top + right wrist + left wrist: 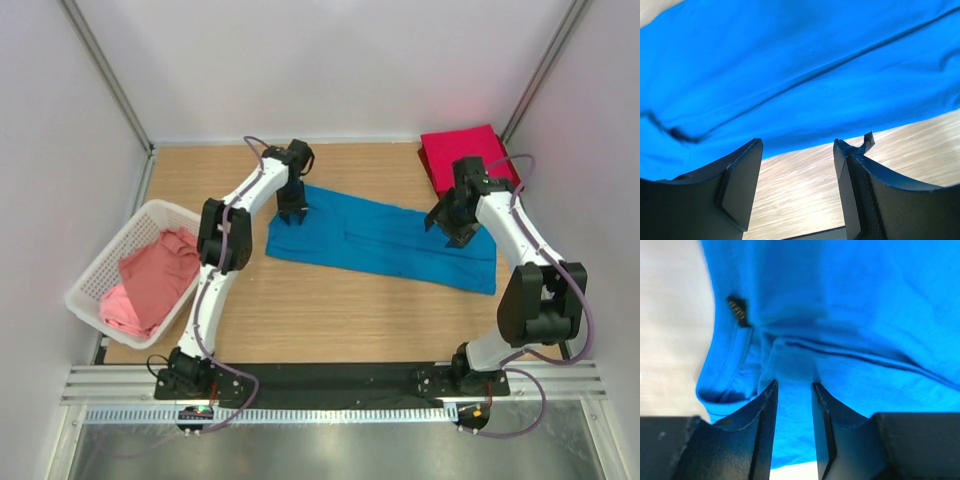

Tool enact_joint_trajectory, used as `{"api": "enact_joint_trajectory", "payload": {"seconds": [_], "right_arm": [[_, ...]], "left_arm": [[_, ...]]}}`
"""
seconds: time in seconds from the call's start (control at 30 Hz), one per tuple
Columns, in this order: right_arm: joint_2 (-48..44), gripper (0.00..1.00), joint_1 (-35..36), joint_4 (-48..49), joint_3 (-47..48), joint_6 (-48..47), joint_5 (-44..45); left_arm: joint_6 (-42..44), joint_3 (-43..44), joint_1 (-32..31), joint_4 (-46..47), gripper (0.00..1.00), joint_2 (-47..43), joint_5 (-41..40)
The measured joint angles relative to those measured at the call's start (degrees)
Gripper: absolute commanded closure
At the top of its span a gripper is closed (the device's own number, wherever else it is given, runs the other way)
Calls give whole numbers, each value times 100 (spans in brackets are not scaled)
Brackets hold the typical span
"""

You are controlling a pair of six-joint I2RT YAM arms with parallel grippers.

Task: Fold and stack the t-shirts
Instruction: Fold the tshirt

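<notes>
At the blue t-shirt (pixel 380 240) at 9 o'clock, the left gripper (pixel 794 384) is partly open; the right gripper (pixel 798 142) at 3 o'clock is apart.

White walls (pixel 330 60), wooden tabletop (pixel 330 310)

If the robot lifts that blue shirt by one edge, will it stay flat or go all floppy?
Probably floppy: the blue shirt lies limp and creased, and bunches at the left pincer. It looks thin, so likely light. Pushed, it would probably wrinkle rather than slide.
</notes>
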Motion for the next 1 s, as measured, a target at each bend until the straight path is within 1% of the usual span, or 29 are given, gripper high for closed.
{"api": "enact_joint_trajectory", "payload": {"seconds": [0.1, 0.2, 0.23, 0.37, 0.5, 0.6, 0.73, 0.8, 0.9, 1.0], "right_arm": [[-192, 34, 98, 221, -98, 76, -116], [-236, 34, 179, 369, -197, 2, -186], [-205, 34, 205, 393, -214, -61, -184], [-15, 35, 291, 424, -262, -479, -116], [352, 35, 374, 382, -238, -942, 59], [750, 35, 498, 282, -177, -1290, 247], [1003, 36, 813, 256, -164, -1692, 413], [1027, 37, 925, 293, -164, -1832, 422], [1080, 37, 1027, 400, -164, -1965, 417], [1182, 37, 1047, 450, -149, -2013, 422]], "left_arm": [[7, 835, 144, 98, 62, 442, 120], [-83, 1169, 330, 503, 59, 632, 407], [-164, 1172, 398, 664, 58, 634, 511], [-450, 990, 656, 1285, 47, 562, 859], [-627, 758, 798, 1478, 44, 323, 1062], [-640, 382, 817, 1473, 45, -142, 1067], [-614, -688, 778, 1504, 47, -1211, 935], [-612, -1141, 765, 1499, 50, -1641, 898], [-612, -1613, 748, 1508, 51, -1958, 857], [-608, -2103, 745, 1639, 52, -2009, 850]]}}
